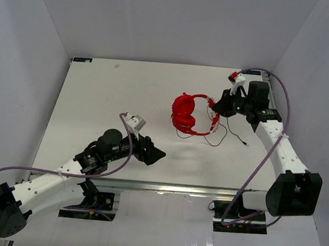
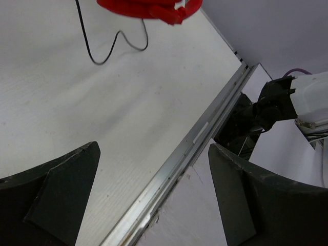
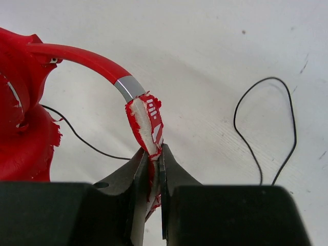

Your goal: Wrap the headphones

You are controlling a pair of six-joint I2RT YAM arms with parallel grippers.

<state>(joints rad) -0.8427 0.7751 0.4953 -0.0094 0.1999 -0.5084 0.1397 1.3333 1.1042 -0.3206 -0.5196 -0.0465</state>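
Observation:
The red headphones [image 1: 185, 113] sit right of the table's middle, cups together on the left, headband [image 1: 210, 110] arching right. My right gripper [image 1: 215, 110] is shut on the headband [image 3: 146, 120], at its worn red and white padded part. A red cup [image 3: 23, 133] fills the left of the right wrist view. The thin dark cord [image 1: 227, 131] trails on the table to a small plug [image 1: 246, 144]; it loops in the right wrist view [image 3: 266, 128]. My left gripper [image 1: 157, 154] is open and empty near the front edge. The left wrist view shows the headphones [image 2: 146, 7] and cord [image 2: 107, 48] far off.
The table's metal front edge [image 2: 200, 138] runs under my left gripper. Purple robot cables [image 1: 283, 104] loop beside each arm. White walls enclose the table on three sides.

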